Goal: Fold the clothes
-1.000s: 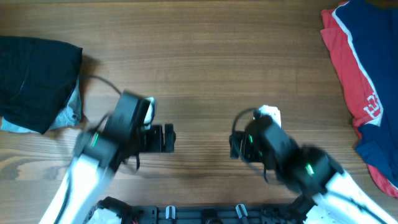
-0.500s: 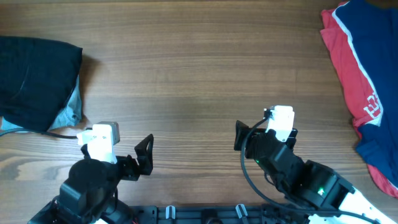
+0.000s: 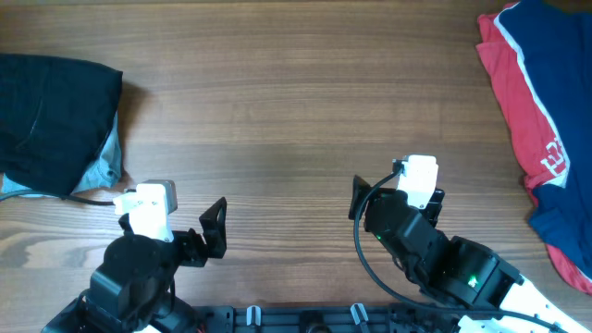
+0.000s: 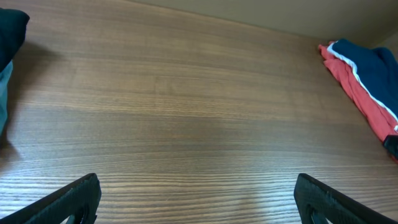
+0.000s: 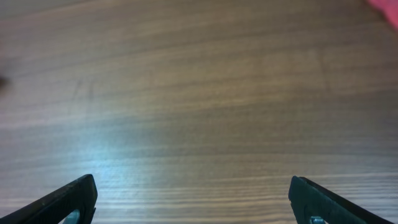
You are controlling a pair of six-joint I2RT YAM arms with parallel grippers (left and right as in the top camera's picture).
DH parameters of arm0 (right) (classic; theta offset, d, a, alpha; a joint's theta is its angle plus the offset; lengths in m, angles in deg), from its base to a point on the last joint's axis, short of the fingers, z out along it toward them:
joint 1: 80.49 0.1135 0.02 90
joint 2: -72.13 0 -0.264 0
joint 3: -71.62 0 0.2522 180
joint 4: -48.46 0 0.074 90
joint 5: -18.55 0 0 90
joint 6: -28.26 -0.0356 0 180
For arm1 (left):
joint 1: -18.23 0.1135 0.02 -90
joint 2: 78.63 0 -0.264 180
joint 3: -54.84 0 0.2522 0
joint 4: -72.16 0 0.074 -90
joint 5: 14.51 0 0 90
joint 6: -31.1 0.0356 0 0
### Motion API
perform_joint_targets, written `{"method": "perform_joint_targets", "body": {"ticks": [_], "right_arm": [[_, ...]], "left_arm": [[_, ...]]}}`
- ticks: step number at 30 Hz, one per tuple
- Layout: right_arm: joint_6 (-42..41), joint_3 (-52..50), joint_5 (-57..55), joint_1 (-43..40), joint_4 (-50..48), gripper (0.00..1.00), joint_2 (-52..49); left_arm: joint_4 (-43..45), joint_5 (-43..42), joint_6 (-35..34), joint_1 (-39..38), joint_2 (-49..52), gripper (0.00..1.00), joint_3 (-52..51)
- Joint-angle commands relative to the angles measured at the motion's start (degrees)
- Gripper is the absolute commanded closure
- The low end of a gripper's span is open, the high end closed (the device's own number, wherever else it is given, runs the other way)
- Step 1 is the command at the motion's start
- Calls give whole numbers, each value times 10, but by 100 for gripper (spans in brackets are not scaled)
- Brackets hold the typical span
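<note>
A folded dark navy garment (image 3: 51,116) with a light blue piece under it lies at the table's left edge; its corner shows in the left wrist view (image 4: 9,43). A crumpled red and blue garment (image 3: 536,111) lies at the right edge, also in the left wrist view (image 4: 367,81). My left gripper (image 3: 215,231) is open and empty near the front edge, left of centre; in its wrist view (image 4: 199,202) its fingers are wide apart over bare wood. My right gripper (image 3: 359,202) is open and empty at the front, right of centre (image 5: 193,202).
The wooden table (image 3: 296,102) spans the whole view. A dark rail with clips (image 3: 305,319) runs along the front edge between the two arm bases. A black cable (image 3: 55,196) trails left from the left arm.
A second ago both arms were lower over the table. They rose. Over the last half second nothing has moved.
</note>
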Motion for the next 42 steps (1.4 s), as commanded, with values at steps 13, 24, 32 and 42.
{"method": "perform_joint_targets", "body": {"ticks": [13,24,32,42], "right_arm": [[320,-6,289,-377,-204,0,-50],[274,1,288,-554,-62,0,98],[366,0,419,-554,32,0,377],[362,0,410,-554,69,0,395]], "left_arm": [[0,9,-9,-3,3,0,-5],[-3,9,-9,-3,3,0,-5],[-2,19,-9,-3,3,0,-5],[92,132,-22,-3,4,0,-88]]}}
